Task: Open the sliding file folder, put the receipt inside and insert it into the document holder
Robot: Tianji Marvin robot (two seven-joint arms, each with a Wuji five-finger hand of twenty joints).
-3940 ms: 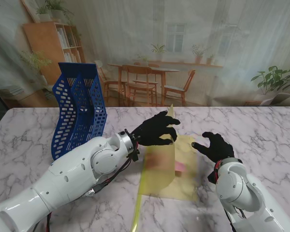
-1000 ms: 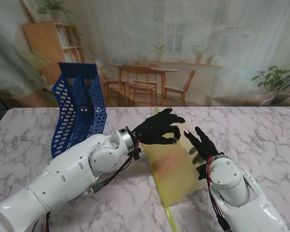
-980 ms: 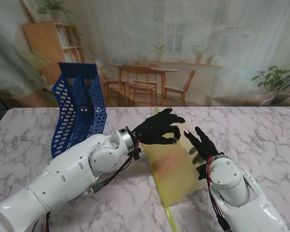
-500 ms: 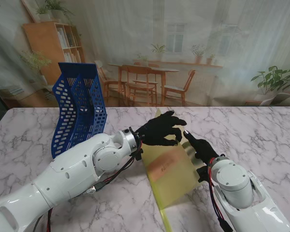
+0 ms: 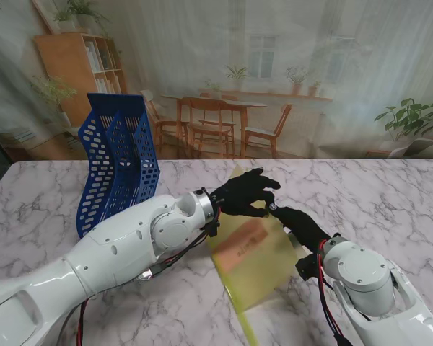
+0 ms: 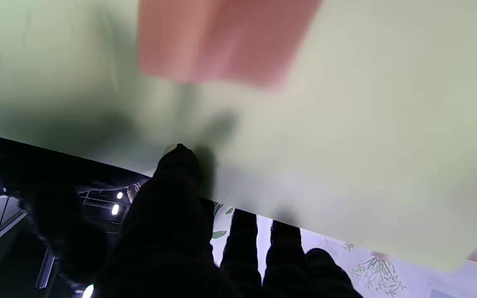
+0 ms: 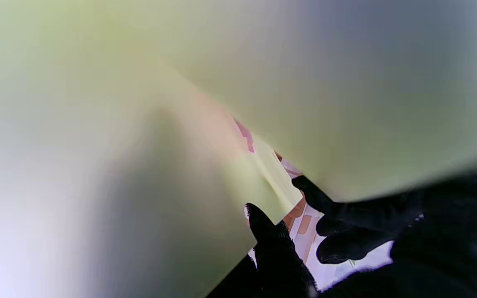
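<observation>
— Marble-patterned tabletop, with a printed dining-room backdrop behind it. What sits on it?

— At the far left stands a blue mesh document holder, upright and leaning back a little. Well apart from it, near the middle, a translucent yellow-green folder is held tilted off the surface, its near corner low.

— And the receipt?

— A pinkish slip shows through the folder's cover, inside it. The left wrist view shows it too, blurred.

— The hands?

— The left hand, black-gloved, is wide open at the folder's far edge, thumb and fingers spread. The right hand reaches in from the right, its fingers closed on the folder's edge just beside the left hand's fingertips; there the two sheets part slightly.
</observation>
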